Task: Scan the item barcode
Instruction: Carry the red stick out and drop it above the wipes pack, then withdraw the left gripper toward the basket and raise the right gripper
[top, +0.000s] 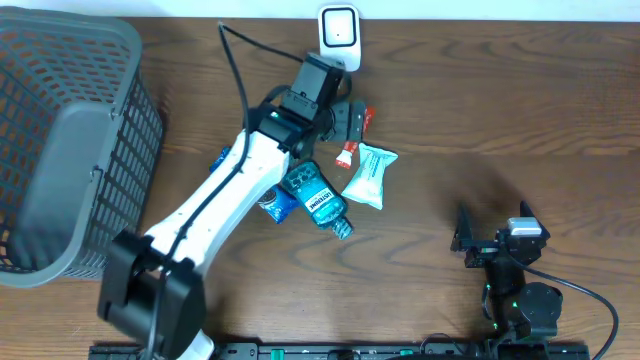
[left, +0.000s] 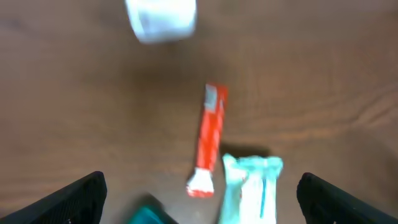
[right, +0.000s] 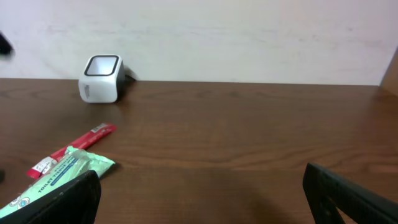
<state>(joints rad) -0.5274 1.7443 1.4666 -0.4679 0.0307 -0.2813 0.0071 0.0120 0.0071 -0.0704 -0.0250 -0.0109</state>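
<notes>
I find the left pincer (left: 200, 198) spread wide, gripping nothing. The red packet (left: 211, 134) lies flat on the table (top: 520, 120) below the gap between its fingers, pointing lengthwise toward the scanner (top: 339, 30). The scanner stands ahead of the pincer at the far table edge, apart from the packet's end. A mint pouch (top: 368, 175) sits just beside the packet's near end, toward the pincer's right finger. A blue bottle (top: 318, 198) lies behind, partly under the arm. The basket (top: 130, 130) stands well off to its left. The right pincer (right: 202, 196) is likewise wide and holds nothing, well apart, with open wood ahead of it.
</notes>
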